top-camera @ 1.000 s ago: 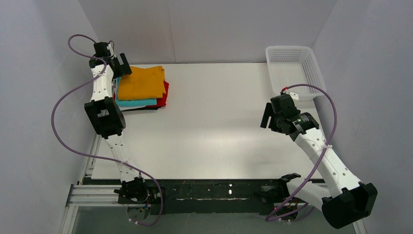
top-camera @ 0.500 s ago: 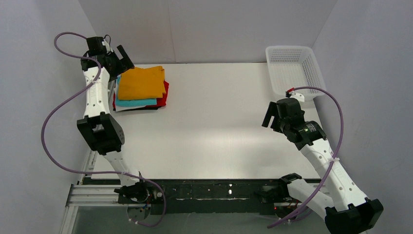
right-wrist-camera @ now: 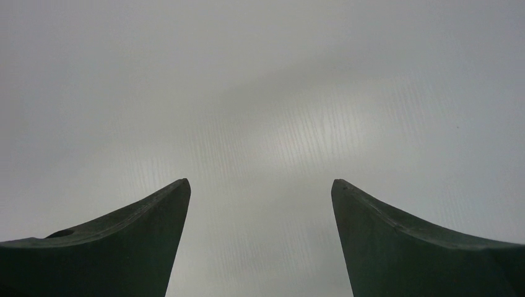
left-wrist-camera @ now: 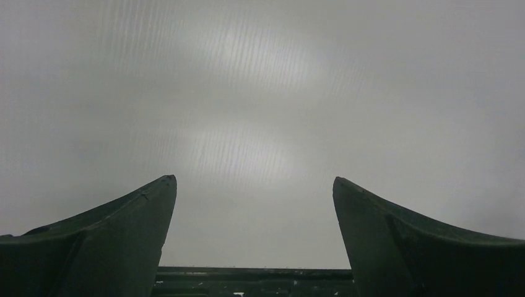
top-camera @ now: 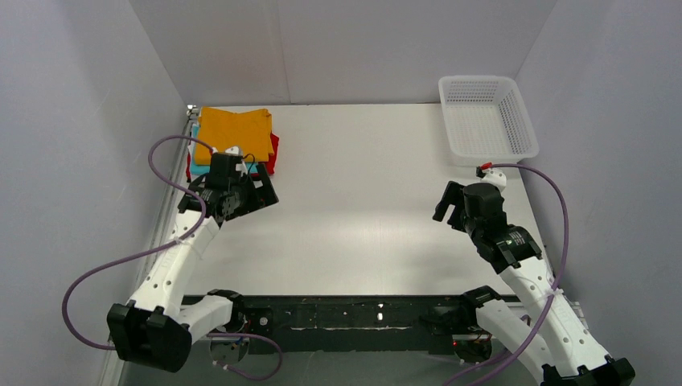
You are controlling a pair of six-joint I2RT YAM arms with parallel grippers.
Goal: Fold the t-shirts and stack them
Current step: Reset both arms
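A folded mustard-orange t-shirt [top-camera: 233, 135] lies on top of a stack at the table's far left, with a turquoise shirt [top-camera: 196, 154] and a red shirt [top-camera: 274, 149] showing under its edges. My left gripper [top-camera: 256, 190] hovers just in front of the stack, open and empty; its wrist view [left-wrist-camera: 254, 180] shows only bare table. My right gripper [top-camera: 448, 207] is open and empty over the right side of the table; its wrist view [right-wrist-camera: 260, 183] shows bare table too.
A white mesh basket [top-camera: 485, 121] stands at the far right corner. The table [top-camera: 362, 201] is white, with grey walls on three sides and a black rail along the near edge.
My left arm has swung back from above the stack's far left to the near side of it. My right gripper has turned a little almost in place.
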